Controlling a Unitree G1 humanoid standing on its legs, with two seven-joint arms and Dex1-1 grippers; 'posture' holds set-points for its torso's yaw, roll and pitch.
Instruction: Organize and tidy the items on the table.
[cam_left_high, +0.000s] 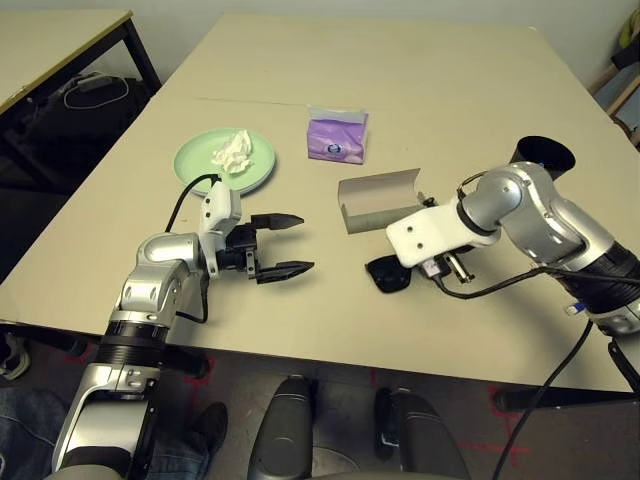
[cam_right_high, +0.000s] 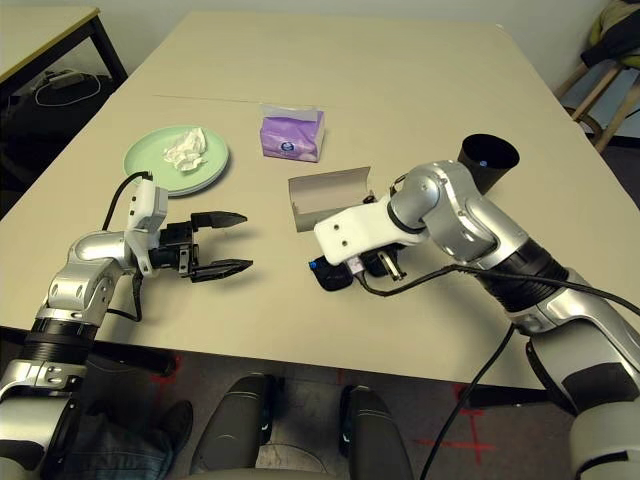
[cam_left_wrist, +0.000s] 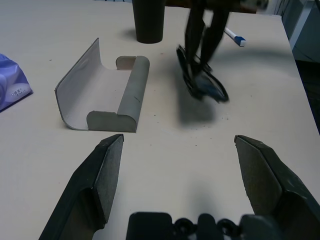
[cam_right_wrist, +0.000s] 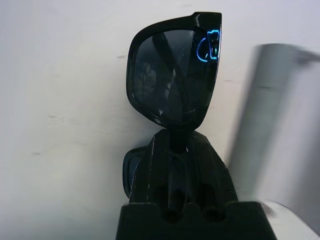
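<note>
My right gripper is shut on the black sunglasses, held roughly flat just in front of the open grey-beige glasses case; whether they touch the table is unclear. My left gripper stands open and holds nothing, left of the case and pointing toward it. Behind it lies a light-green plate with a crumpled white tissue on it. The purple tissue pack lies behind the case. A black cup stands at the right, with a white pen near it.
A smaller table with black legs stands at the back left, with cables on the floor beside it. A wooden stool stands off the table's right back corner. The table's front edge runs close under both forearms.
</note>
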